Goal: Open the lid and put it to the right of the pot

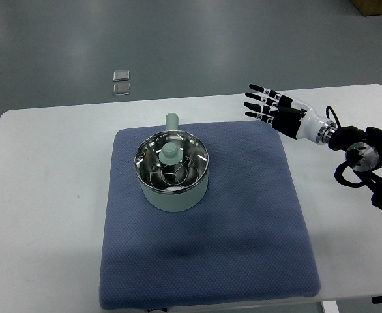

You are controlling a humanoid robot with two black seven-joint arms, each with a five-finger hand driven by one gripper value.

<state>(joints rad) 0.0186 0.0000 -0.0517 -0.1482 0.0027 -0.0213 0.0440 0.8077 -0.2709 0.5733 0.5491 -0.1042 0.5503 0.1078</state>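
While the lid (171, 155) sits on the pot (173, 171), the right robot hand (274, 106) hovers apart, fingers spread, empty.

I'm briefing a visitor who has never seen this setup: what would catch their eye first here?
A pale green pot with a glass lid sits left of center on a blue mat. The right hand, fingers spread, hangs over the mat's far right corner, apart from the pot.
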